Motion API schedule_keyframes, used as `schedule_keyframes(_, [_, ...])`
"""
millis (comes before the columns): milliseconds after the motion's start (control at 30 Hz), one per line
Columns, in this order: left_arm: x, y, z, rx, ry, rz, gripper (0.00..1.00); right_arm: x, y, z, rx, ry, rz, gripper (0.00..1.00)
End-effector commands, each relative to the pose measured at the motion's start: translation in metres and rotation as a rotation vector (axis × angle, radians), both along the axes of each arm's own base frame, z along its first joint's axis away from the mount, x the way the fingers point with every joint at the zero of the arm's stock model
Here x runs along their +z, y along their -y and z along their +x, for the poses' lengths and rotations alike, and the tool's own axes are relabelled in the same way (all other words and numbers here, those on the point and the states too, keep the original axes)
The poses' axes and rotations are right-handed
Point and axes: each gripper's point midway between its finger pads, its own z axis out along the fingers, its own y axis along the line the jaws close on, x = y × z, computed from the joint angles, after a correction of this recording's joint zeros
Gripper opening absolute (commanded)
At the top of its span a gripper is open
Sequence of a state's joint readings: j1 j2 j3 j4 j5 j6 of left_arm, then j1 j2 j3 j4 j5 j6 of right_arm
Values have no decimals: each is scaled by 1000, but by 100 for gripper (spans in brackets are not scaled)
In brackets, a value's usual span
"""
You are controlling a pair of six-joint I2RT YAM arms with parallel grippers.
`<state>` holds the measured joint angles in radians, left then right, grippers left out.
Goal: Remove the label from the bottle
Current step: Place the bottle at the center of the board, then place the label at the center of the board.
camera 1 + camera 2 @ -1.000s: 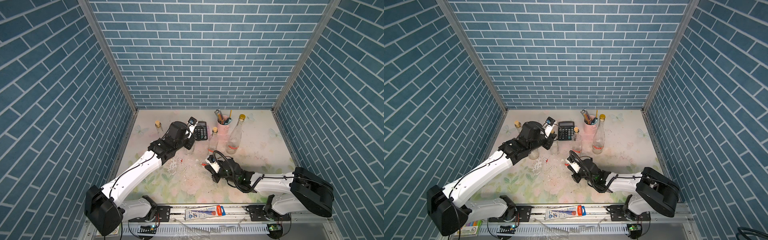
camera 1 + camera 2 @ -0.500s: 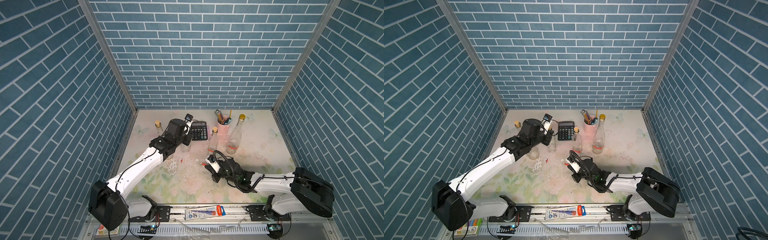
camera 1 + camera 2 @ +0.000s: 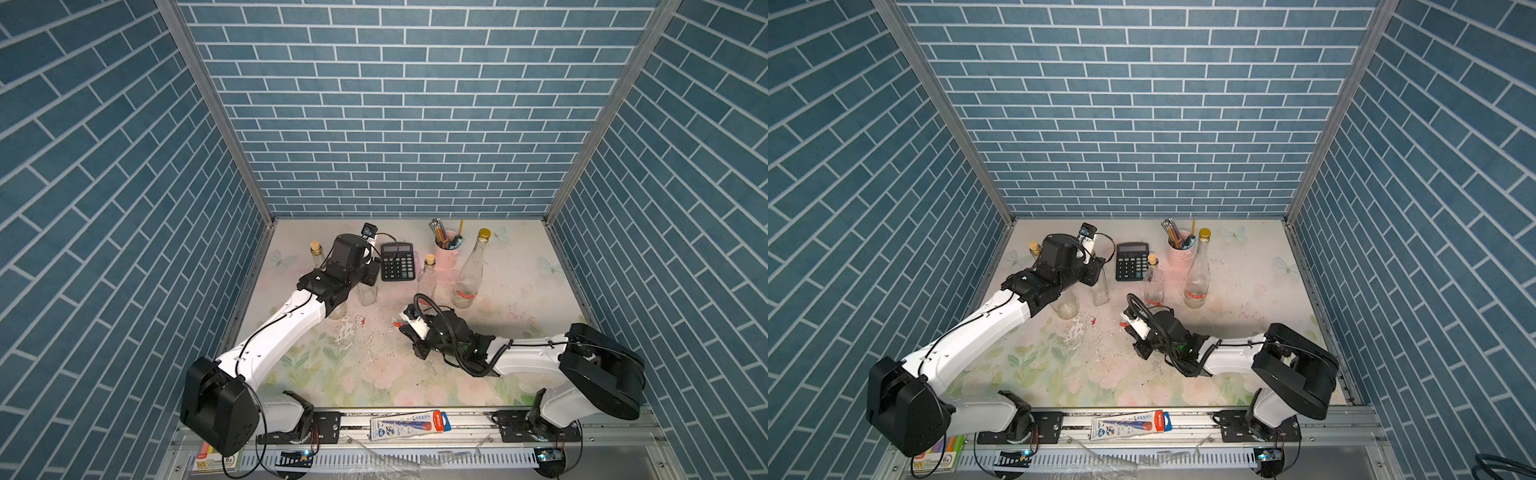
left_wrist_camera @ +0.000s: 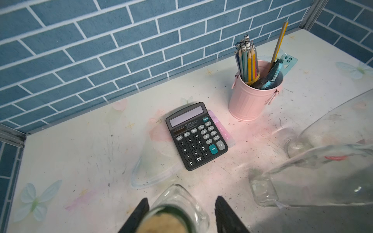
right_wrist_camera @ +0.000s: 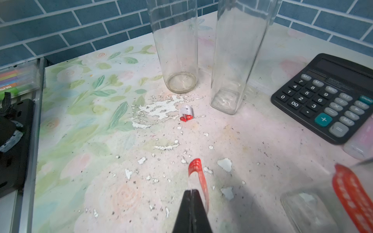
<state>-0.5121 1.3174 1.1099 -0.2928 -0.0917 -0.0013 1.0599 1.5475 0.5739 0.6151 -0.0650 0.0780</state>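
Blue brick panels wall in a flowered mat (image 3: 357, 374) littered with white flakes (image 5: 159, 110), so start at your right gripper (image 5: 192, 191). Its fingers are pressed together on a red label strip (image 5: 198, 173), which curls up from the tips and touches no glass. Your left gripper (image 4: 182, 198) has its fingers (image 4: 141, 211) apart, one on each side of the shoulder of a corked bottle (image 4: 173, 209). A gap shows on at least one side, so I judge that it is not gripping. Just beyond the right gripper's tips a curled white-and-red scrap (image 5: 186, 114) lies among the flakes. Behind it stand two bare bottles, a round one (image 5: 177, 50) and a square one (image 5: 236, 60). Farther out, the tall gold-capped bottle (image 3: 468, 270) stands upright beside the pink pencil cup (image 3: 446, 253), touched by neither gripper, with a red band (image 3: 467, 294) around its base. By my reading you are partway through: one strip is off and in your grip, and scraps already lie on the mat, but that band is still on the glass. What seems left is to drop the strip, steady the tall bottle and peel off the rest.
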Motion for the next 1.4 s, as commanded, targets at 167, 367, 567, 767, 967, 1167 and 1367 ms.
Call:
schedule_keyframes(167, [19,0,6,11,31,-37,79,-9,-43,16,73,22,15,0])
schedule_keyframes(367, [35,-1,6,10,41,-52,100,-23,-58,36,49,16,4,0])
schedule_keyframes(567, [61,2,1,-17,64,-100,100,-34,-65,58,20,1,23,0])
schedule_keyframes(767, [91,3,-15,-60,94,-149,99,-40,-77,67,31,9,32,0])
schedule_keyframes(967, [116,4,-35,-104,113,-204,100,-47,-87,70,45,-6,35,0])
schedule_keyframes(1167, [133,-3,-50,-113,147,-227,100,-62,-83,73,23,-31,-2,0])
schedule_keyframes(1367, [139,-12,-61,-102,167,-226,99,-74,-76,66,33,-58,-44,5])
